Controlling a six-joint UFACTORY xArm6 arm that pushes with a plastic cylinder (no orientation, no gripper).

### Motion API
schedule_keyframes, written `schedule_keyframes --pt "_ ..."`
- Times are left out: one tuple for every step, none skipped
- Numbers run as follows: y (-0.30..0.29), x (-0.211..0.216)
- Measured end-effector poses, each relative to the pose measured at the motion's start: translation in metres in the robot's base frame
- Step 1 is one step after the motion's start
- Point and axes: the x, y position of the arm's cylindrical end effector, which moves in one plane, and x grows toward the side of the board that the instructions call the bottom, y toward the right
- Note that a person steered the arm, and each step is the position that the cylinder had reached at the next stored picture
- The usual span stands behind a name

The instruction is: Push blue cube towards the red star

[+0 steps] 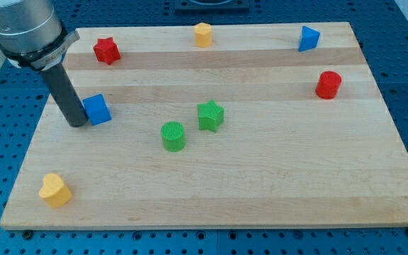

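At the view's lower left a yellow heart-shaped block [54, 190] sits near the wooden counter's [261, 198] corner. Above it my tip [76, 123] rests on the counter, touching or just beside the blue cube's [97, 109] left face; the rod serves as end effector and has no jaws to open or close. The red star [106, 50] lies near the top edge, above the cube. Toward the middle stand a green cylinder [173, 136] and green star [210, 115], with a yellow block [202, 34] at the top. Farther right are a blue triangular block [307, 38] and red cylinder [328, 84].
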Motion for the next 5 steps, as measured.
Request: schedule_keyframes --pt "0.000 -0.001" --pt "0.000 -0.013" --pt "0.000 0.024" --pt "0.019 0.043" --pt "0.045 0.035"
